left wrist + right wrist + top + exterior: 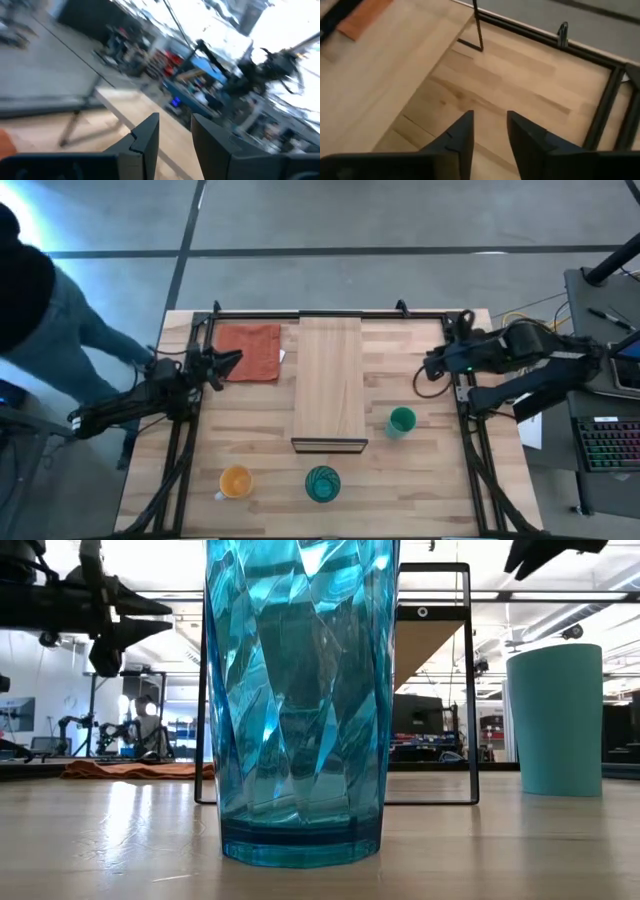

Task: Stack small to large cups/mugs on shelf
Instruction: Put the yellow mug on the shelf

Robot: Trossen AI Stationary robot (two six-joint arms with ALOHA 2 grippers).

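The small orange cup [235, 481], the translucent teal tumbler [322, 483] and the solid green cup [401, 421] stand upright on the table, each on its base and apart from the others. In the low view the tumbler [300, 700] fills the front and the green cup [555, 720] stands to its right. The light-wood shelf [328, 380] runs down the table's middle, its dark front edge toward the cups. My left gripper [232, 360] hovers open and empty at the table's left, beside the orange-red cloth [248, 352]. My right gripper [430, 368] hovers open and empty at the right, beyond the green cup.
A black metal frame [330, 313] runs along the table's far edge and both sides. A person [40, 310] stands off the far left corner. A keyboard [610, 442] lies on a side stand to the right. Bare wood lies between the shelf and my right arm.
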